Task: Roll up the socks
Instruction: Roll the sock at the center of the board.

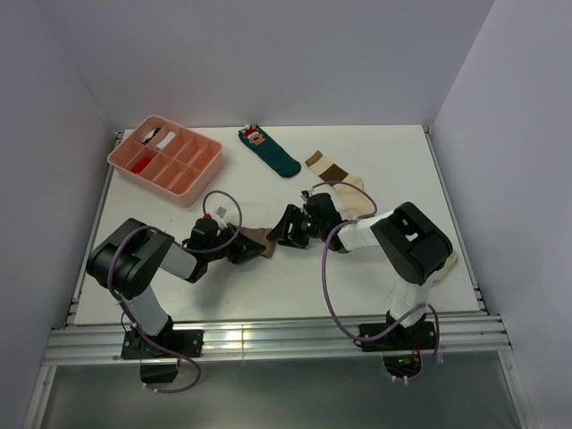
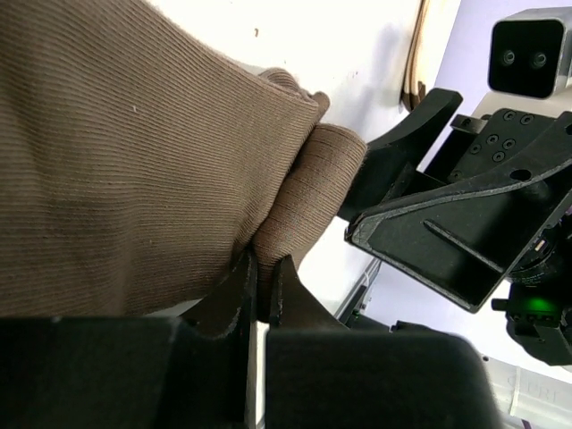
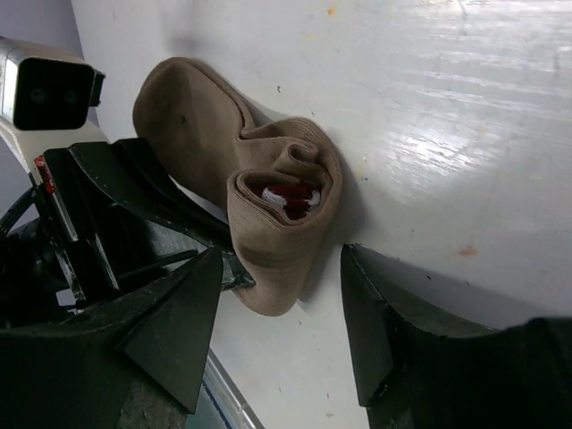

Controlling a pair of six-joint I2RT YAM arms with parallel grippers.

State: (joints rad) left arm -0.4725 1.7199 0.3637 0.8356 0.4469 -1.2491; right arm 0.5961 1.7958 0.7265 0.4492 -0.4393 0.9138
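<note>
White table (image 1: 268,286), plain grey walls on three sides.

Tan sock (image 1: 256,239) lay near the table's middle, between the two arms. Ribbed knit, soft and light. It would probably buckle rather than push, and any curl would likely spring open once let go. One end was curled over into a loose roll. Something red and white showed inside the curl; could not identify it.

Left gripper (image 2: 262,268) was pressed together on a fold of the tan sock at its edge, pinning it.

Right gripper (image 3: 281,259) stood spread, one finger on either side of the curled end, not yet touching it. Best hold, in my judgement: across the full width of the roll, so both layers are caught.

Banded sock (image 1: 338,179) lay flat behind the right arm, untouched. Teal sock (image 1: 273,152) lay farther back.

Pink tray (image 1: 183,189), back left, was divided into compartments. A red item sat in one and a white-and-dark item in another, both too small to name.
</note>
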